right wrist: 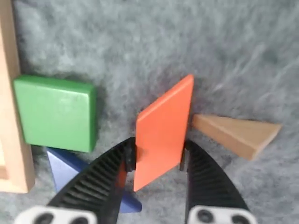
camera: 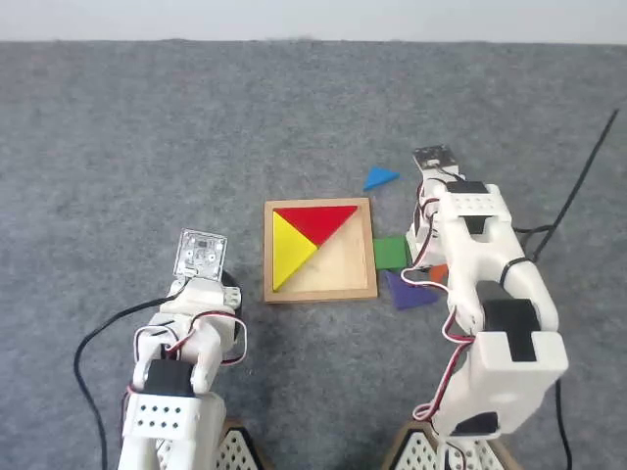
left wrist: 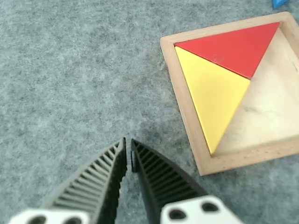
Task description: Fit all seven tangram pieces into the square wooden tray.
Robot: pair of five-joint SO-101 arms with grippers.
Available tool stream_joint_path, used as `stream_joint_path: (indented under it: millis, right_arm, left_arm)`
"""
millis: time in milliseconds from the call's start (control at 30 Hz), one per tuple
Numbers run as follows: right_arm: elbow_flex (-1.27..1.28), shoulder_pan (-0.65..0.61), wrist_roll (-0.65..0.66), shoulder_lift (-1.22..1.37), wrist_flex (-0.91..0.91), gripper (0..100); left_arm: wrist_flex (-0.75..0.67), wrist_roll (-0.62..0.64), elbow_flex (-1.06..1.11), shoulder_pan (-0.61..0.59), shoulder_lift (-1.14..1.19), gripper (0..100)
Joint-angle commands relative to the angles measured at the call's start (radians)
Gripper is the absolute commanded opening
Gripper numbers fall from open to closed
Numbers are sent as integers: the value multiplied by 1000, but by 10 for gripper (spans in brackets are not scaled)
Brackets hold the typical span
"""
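Right fingers (right wrist: 117,168) clamp orange piece (right wrist: 163,126) beside green square (right wrist: 56,112).

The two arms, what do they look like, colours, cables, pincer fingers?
Both the left arm and right arm have white plastic shells with black motor blocks at the joints, and thin red, black and white wires looping along them. A black cable trails from the left one. The left pincer and right pincer have black, ribbed, tapering fingers on white mounts.
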Motion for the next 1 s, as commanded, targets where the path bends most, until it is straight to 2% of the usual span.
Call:
stream_joint_path:
  millis: [0, 200, 367, 467, 600, 767, 967]
  right_arm:
    - [-12, -5, 15, 12, -22, 108]
    - [-12, -16, 9, -1, -12, 106]
    - [-9, -59, -6, -137, 67, 106]
    - [-9, -108, -81, -237, 91, 107]
    - [-14, -217, -101, -303, 120, 107]
    - [-74, -329, -163, -275, 134, 107]
    - [-224, -371, -189, -94, 127, 107]
  left_arm:
    - [5, 6, -8, -5, -12, 15]
    - [5, 6, -8, -5, -12, 15]
    - [5, 6, -8, -5, -12, 15]
    - [5, 6, -8, -5, -12, 15]
    - [5, 6, -8, -5, -12, 15]
    - [5, 6, -8, -5, -12, 15]
    - [5, 6, -8, -5, -12, 15]
